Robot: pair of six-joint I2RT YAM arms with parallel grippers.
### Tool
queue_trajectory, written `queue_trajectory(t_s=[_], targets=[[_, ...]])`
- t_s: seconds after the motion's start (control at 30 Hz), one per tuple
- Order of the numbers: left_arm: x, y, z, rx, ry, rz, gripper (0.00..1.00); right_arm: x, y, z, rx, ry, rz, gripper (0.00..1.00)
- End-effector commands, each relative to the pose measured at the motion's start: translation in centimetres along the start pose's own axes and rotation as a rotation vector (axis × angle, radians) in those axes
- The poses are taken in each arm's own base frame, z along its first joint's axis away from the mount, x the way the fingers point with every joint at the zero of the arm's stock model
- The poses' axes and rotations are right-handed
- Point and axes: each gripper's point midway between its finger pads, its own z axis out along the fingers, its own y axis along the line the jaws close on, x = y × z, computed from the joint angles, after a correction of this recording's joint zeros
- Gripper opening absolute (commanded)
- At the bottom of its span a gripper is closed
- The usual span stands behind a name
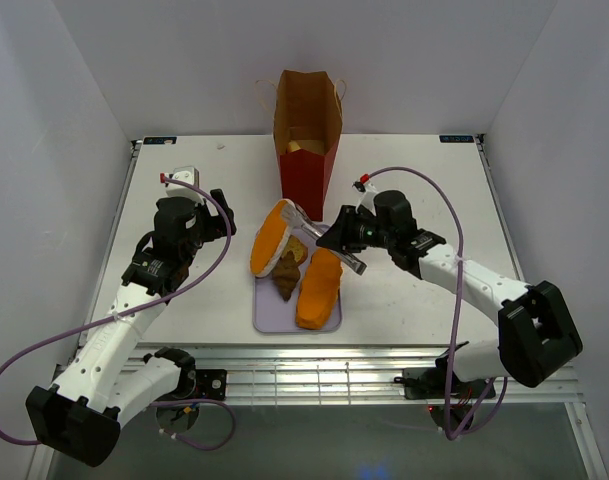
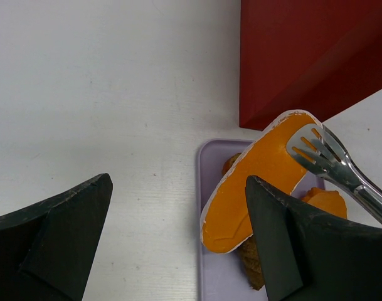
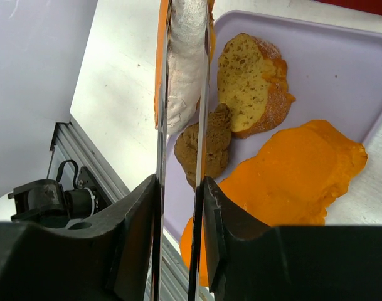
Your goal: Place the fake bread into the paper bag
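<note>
We see the right gripper [image 1: 349, 238] clamped on the tongs [image 1: 319, 235]; their tips pinch the long orange loaf [image 1: 271, 235], tilted at the tray's [image 1: 269, 318] left edge; a second loaf [image 1: 320, 288], a slice [image 3: 247, 81] and a brown piece [image 3: 206, 144] lie on the tray; the bag [image 1: 307, 170] stands just behind the tray; the left gripper [image 1: 222, 218] hangs spread left of the tray.

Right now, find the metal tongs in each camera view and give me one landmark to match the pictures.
Top external: tongs slant across the centre, above the lavender tray's far end, tips clamping an orange loaf.
Left wrist: tongs at the right edge, slotted head on that loaf.
Right wrist: tongs run top to bottom, left of centre.
Shared landmark: the lavender tray.
</note>
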Motion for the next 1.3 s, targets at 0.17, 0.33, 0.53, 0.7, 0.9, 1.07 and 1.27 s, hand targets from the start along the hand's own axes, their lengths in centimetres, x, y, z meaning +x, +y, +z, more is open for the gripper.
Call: queue_trajectory(t_s=[0.17,0.33,0.53,0.7,0.9,1.07,1.27], targets=[[-0.6,-0.1,-0.3,0.003,-0.033,-0.003,0.97,-2.5,3.0,-1.5,-0.055,-0.040,-0.093,0.26],[-0.5,0.0,-0.2,0.001,-0.030,-0.002,0.98,-4.5,5.1,-2.9,-0.065,-0.058,-0.157,0.27],[-0.5,0.2,-0.2,-0.011,-0.033,-0.002,0.98,-6.9,8.5,-5.3,-0.091,-0.089,-0.222,0.27],[-0.5,0.3,-0.1,-0.016,-0.032,-0.002,0.97,-8.2,10.5,-6.9,-0.109,-0.109,-0.257,0.28],[-0.5,0.3,-0.1,-0.018,-0.031,-0.001,0.98,-10.8,13.0,-9.1,-0.105,-0.147,-0.305,0.29],[-0.6,0.3,-0.2,-0.017,-0.039,-0.003,0.97,-13.7,15.2,-10.5,-0.103,-0.214,-0.343,0.30],[-0.7,0.4,-0.3,-0.018,-0.041,-0.004,0.98,-17.2,17.0,-11.3,-0.093,-0.304,-0.369,0.30]])
